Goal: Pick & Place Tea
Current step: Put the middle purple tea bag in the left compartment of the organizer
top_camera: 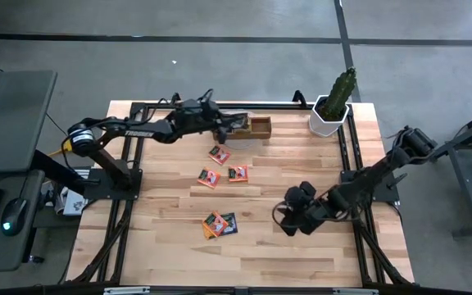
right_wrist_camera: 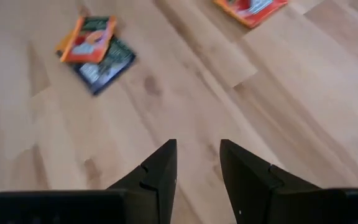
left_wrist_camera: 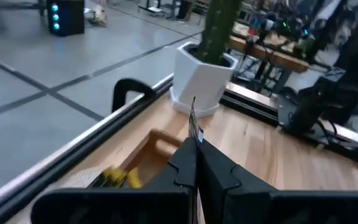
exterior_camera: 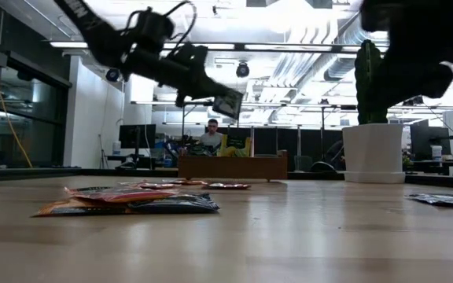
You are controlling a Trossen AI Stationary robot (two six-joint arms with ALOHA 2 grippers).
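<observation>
The left gripper was pinched shut on a sachet above the tray at 12 o'clock: the placing step, I judged. Next came lowering and release. The right gripper hovered empty, jaws parted, near loose sachets at 6.

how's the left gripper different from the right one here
The left gripper is over the wooden tray at the table's far edge; the right gripper hangs above bare wood near the front. The left's fingers are shut on a tea sachet held on edge; the right's stand apart, holding nothing. Both are dark two-finger grippers.
</observation>
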